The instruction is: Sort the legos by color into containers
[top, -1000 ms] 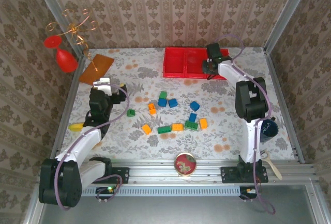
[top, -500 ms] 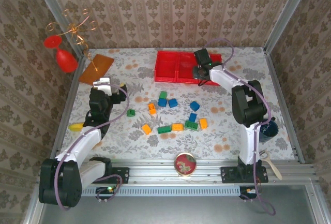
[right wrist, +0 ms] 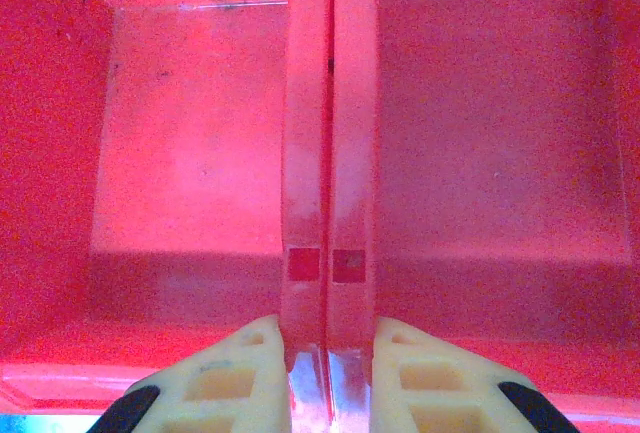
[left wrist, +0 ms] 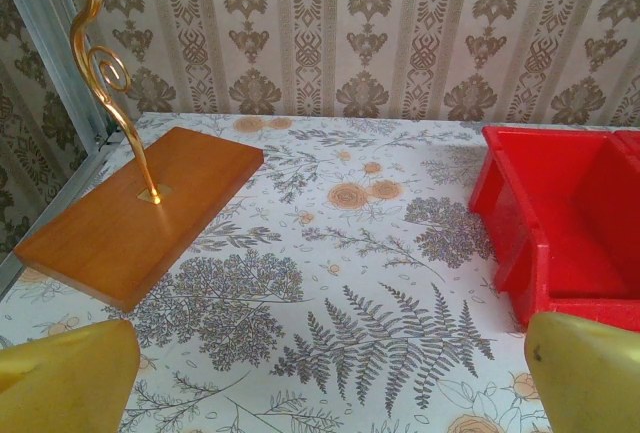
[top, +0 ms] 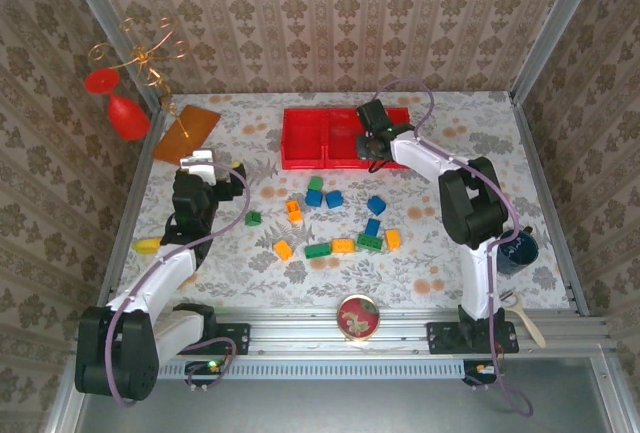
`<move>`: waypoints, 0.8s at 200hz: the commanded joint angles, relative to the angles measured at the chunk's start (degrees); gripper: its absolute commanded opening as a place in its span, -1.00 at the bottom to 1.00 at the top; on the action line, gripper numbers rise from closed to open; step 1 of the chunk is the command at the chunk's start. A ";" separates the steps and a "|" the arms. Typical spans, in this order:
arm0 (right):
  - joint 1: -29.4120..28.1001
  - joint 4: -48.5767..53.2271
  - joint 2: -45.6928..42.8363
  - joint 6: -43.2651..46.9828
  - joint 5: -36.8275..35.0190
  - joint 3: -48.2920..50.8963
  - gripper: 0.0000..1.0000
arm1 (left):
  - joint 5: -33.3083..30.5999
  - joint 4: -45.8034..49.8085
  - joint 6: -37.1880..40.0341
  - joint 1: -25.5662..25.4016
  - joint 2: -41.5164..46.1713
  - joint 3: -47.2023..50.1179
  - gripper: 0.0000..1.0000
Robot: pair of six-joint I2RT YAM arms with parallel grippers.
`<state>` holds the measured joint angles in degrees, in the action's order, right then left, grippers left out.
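The containers (top: 305,139) are red bins joined as one tray at the back middle of the table. My right gripper (top: 371,143) is shut on the double wall (right wrist: 328,153) between two of the bins, its fingers (right wrist: 250,373) on either side of it. Both bins beside that wall look empty. Blue (top: 334,199), green (top: 318,250) and orange (top: 283,249) legos lie scattered in the middle of the table, in front of the tray. My left gripper (top: 205,165) hovers open at the left of the table, empty, facing the back wall.
An orange-brown board (top: 187,131) with a gold wire stand sits at the back left, red ornaments (top: 125,113) hanging beside it. A small yellow piece (top: 147,244) lies at the left edge. A round tin (top: 357,315) rests on the front rail, and a dark cup (top: 518,249) stands at the right.
The right gripper has dragged the red tray leftward and slightly toward the front, still clamped on its wall. The left arm and the legos have not moved.
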<state>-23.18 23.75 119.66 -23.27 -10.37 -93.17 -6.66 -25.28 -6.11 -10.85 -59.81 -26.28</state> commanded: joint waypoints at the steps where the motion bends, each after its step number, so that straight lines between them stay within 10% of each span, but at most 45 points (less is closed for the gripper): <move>1: -0.82 3.48 2.03 -1.73 1.87 -2.09 -0.60 | 0.20 -1.03 -1.19 -0.13 0.92 0.44 1.00; 160: -1.34 8.92 0.35 0.02 -2.02 -6.65 -0.02 | 2.14 8.33 -2.96 1.82 2.62 -3.28 1.00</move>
<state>-24.18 28.64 121.36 -24.53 -10.00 -97.86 -6.24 -21.43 -6.76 -10.31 -58.96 -26.79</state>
